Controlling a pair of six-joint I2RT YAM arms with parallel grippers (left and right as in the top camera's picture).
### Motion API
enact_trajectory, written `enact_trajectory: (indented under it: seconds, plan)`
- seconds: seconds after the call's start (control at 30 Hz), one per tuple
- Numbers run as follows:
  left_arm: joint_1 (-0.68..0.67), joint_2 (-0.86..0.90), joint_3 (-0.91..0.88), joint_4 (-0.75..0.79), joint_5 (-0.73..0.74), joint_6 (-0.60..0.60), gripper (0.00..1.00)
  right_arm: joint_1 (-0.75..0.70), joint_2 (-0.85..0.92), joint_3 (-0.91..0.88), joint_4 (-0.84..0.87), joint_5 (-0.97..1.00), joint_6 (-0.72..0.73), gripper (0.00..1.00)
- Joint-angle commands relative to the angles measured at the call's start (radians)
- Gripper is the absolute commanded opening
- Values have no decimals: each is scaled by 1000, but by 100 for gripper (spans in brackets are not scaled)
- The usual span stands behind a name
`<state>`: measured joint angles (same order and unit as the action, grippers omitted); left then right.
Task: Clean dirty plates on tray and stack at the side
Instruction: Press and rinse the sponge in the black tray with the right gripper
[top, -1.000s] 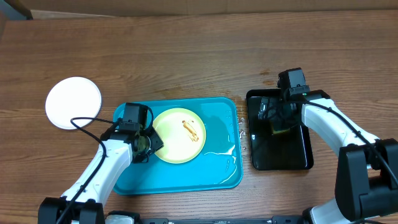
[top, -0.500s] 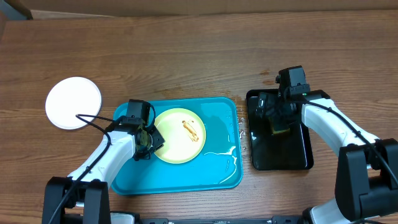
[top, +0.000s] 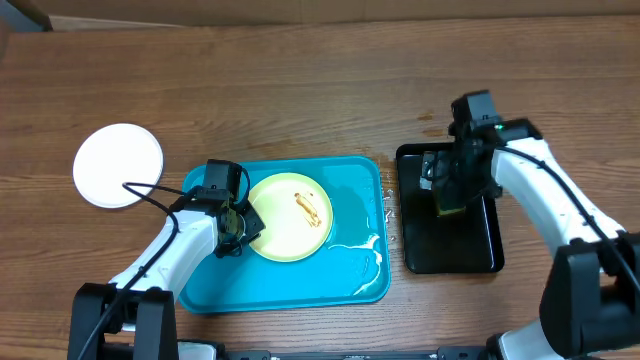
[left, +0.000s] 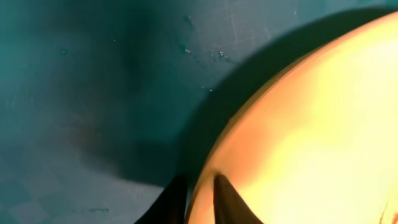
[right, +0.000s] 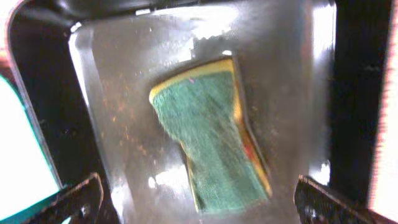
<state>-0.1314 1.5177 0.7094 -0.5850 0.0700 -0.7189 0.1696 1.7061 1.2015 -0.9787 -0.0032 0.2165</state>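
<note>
A pale yellow-green plate (top: 285, 220) with a brown-red sauce smear lies on the turquoise tray (top: 340, 270). My left gripper (top: 243, 228) is shut on the plate's left rim; in the left wrist view the two fingers (left: 200, 202) pinch the rim of the plate (left: 311, 137) over the tray floor (left: 93, 74). A clean white plate (top: 118, 165) lies on the table left of the tray. My right gripper (right: 199, 199) is open above a green and yellow sponge (right: 208, 143) in the black tray (right: 112, 74). A third plate is not seen.
The black tray (top: 450, 250) stands right of the turquoise tray, with the sponge (top: 447, 205) in it. Water pools on the turquoise tray's right side (top: 365, 250), and drops lie on the table between the trays. A cardboard edge runs along the table's back.
My left gripper moved down slightly at the plate's left rim and then held still. My right arm rose a little above the sponge in the black tray.
</note>
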Motion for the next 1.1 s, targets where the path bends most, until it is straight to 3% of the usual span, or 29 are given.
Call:
enact_trajectory:
  seconds: [0.0, 0.23, 0.33, 0.37, 0.43, 0.47, 0.5, 0.53, 0.7, 0.77, 0.8, 0.9, 1.07]
  plan:
    - [-5, 47, -33, -4, 2, 24, 17, -8, -32, 0, -49, 39, -18, 100]
    - [-5, 47, -33, 1, 8, 24, 18, -8, -13, -172, 98, 39, -42, 100]
    - [-5, 47, -33, 2, 8, 24, 18, -8, -8, -236, 188, 39, -43, 94]
    - [-5, 47, -33, 2, 8, 24, 19, -8, -8, -249, 209, 40, -43, 85]
    - [-5, 47, -33, 2, 8, 24, 19, -8, -8, -260, 230, 39, -47, 35]
    - [-5, 47, -33, 2, 8, 24, 20, -8, -8, -259, 234, 39, -47, 22]
    - [-5, 47, -33, 1, 8, 24, 20, -8, -8, -257, 235, 39, -47, 18]
    - [-5, 47, -33, 1, 8, 24, 21, -8, -8, -256, 234, 39, -59, 4]
    - [-5, 47, -33, 2, 8, 24, 23, -8, -8, -224, 169, 35, -94, 5]
    - [-5, 47, -33, 2, 8, 24, 23, -8, -8, -188, 126, 35, -93, 62]
    - [-5, 47, -33, 2, 8, 24, 24, -8, -8, -151, 98, 35, -94, 84]
    - [-5, 47, -33, 2, 8, 24, 24, -8, -8, -103, 101, 37, -95, 98]
    - [-5, 47, -33, 1, 8, 24, 26, -8, -6, -101, 154, 62, -94, 100]
